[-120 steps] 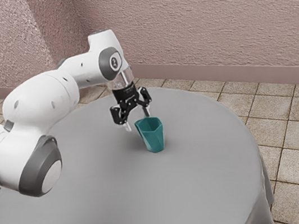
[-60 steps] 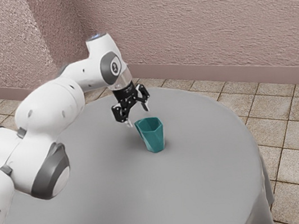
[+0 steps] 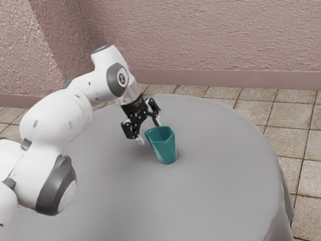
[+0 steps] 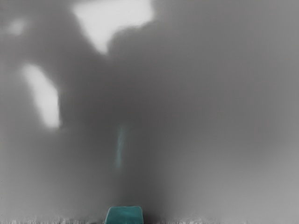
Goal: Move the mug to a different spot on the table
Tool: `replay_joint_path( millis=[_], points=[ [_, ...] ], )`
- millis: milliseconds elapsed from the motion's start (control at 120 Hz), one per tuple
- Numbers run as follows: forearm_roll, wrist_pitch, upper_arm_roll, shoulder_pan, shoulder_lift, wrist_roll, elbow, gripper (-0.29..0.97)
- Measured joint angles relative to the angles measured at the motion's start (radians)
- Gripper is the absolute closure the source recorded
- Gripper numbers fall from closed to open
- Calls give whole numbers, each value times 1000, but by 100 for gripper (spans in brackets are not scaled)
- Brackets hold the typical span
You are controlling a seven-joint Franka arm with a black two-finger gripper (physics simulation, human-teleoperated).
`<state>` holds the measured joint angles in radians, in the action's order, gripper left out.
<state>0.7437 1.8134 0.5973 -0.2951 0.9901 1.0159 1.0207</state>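
Teal mug [image 3: 163,145] stands upright on the grey table [image 3: 164,218], nearer its far edge. Gripper [image 3: 145,129] hangs just beside its rim, fingers spread wide, holding nothing.

Desk: round, with a plain grey top [image 3: 164,218] and grey sides falling from its rim.
Desk surface up close: smooth grey [image 4: 210,116] with pale light patches.
On the desk: one mug [image 3: 162,144], teal and faceted, a strip of it in the wrist view [image 4: 123,215].
Mug's pose: upright, mouth up.
Mug's place: far half of the top, well in from the rim.
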Motion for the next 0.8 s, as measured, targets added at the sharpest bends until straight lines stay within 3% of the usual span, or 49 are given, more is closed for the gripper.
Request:
replay_joint_path(
  millis=[542,800],
  points=[
    [11,-46,-3,3,14,90,-13,6],
    [11,-46,-4,2,14,116,-15,23]
  ],
)
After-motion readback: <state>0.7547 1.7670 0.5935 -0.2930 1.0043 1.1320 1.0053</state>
